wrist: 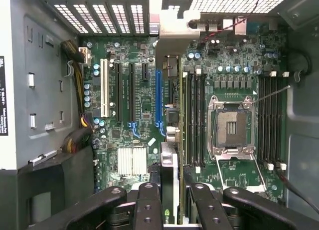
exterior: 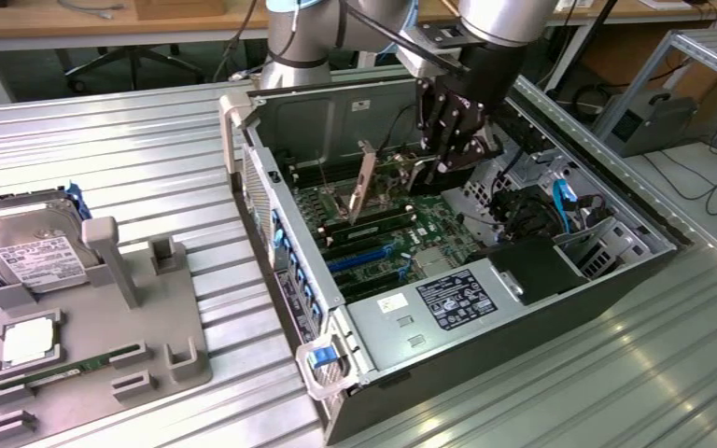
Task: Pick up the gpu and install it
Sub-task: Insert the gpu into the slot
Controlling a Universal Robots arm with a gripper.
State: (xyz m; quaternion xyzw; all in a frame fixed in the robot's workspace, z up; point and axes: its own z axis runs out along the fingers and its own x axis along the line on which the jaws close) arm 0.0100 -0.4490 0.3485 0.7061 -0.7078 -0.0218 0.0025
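The gripper (exterior: 443, 163) is clamped on the gpu (exterior: 377, 187), holding it upright on edge inside the open computer case (exterior: 333, 121) on the bench (exterior: 109, 159), over the motherboard's (wrist: 142, 90) expansion slots.

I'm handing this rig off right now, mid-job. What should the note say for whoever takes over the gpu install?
Gripper: shut on the gpu, down inside the open computer case.
gpu: held on edge over the motherboard, bracket end away from the fingers, close beside the blue slot.
Done: gpu picked up and brought into the case.
Left: seating. It looks not yet pressed into a slot, though its contact edge is hidden.
The gray fixture on the exterior view's left holds the hard drive.
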